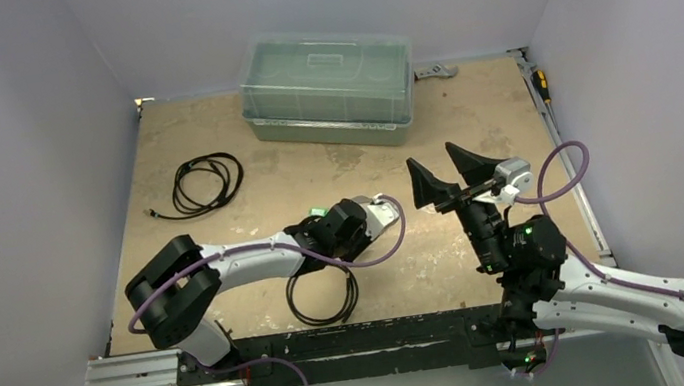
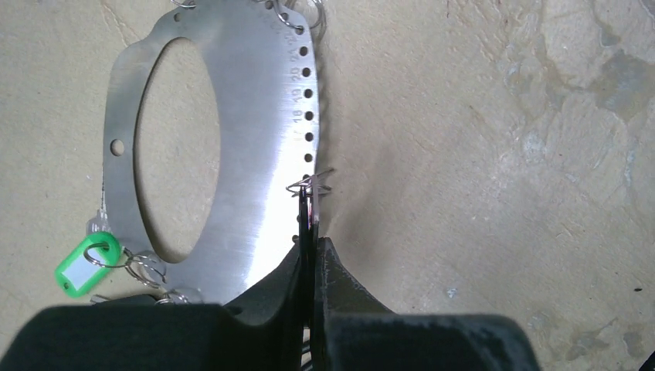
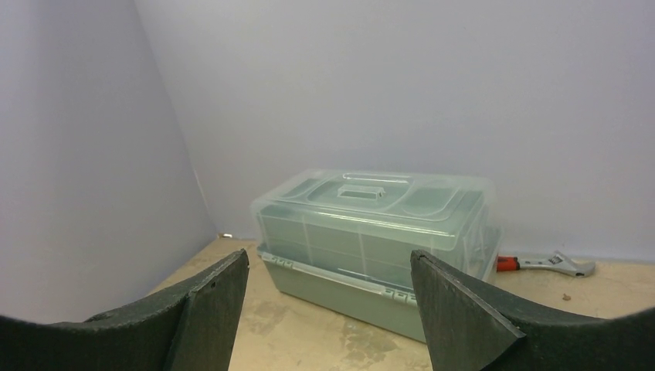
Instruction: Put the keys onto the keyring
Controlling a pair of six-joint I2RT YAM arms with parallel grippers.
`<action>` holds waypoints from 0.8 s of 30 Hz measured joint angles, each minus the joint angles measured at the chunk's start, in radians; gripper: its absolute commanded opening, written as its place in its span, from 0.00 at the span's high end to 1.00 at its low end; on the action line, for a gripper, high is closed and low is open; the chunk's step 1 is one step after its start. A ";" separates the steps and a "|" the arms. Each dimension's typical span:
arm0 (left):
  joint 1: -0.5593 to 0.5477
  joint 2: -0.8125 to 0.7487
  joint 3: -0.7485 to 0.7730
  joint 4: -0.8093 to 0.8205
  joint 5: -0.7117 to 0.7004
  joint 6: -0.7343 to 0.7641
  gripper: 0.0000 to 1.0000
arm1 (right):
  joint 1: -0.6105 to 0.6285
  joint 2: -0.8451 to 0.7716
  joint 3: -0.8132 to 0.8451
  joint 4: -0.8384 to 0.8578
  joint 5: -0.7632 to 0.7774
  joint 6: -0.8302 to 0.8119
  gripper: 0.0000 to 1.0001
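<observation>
**L. hand (image 2: 312, 241) closed on a small wire ring (image 2: 310, 185) at the edge of the keyring (image 2: 255, 116); R. hand (image 3: 330, 255) held open.**

The keyring, seen as a flat silvery plate w/ an oval opening and a row of numbered holes, is laid flat on the surface (image 1: 470, 124) near its centre, close to the black hoop (image 1: 323, 299). A green tag (image 2: 86, 261) on a split ring is seen at the plate's lower-left rim. The R. hand is raised clear of the surface, facing the lidded box (image 3: 371, 232).

Right tool (image 3: 330, 261) fingers spread wide, lidded translucent green box (image 3: 371, 224) on surface (image 3: 309, 340) between them, spanner (image 3: 552, 264) just right of box.
</observation>
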 measured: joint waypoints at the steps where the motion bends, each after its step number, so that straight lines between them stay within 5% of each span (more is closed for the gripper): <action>1: -0.004 0.000 -0.005 0.010 -0.001 -0.002 1.00 | 0.000 0.000 0.000 0.000 0.000 0.000 0.20; 12: -0.009 0.017 -0.002 0.043 0.045 -0.089 0.99 | 0.000 0.003 -0.010 0.014 0.007 0.000 0.20; 15: -0.009 0.025 0.013 0.011 0.070 -0.150 0.84 | 0.000 0.005 -0.011 0.021 0.010 -0.001 0.20; 19: -0.011 0.024 0.021 -0.019 0.135 -0.254 0.44 | 0.000 0.006 -0.011 0.032 0.023 -0.004 0.20; 24: -0.015 0.014 0.021 -0.034 0.260 -0.371 0.33 | 0.000 0.013 -0.011 0.038 0.026 -0.007 0.20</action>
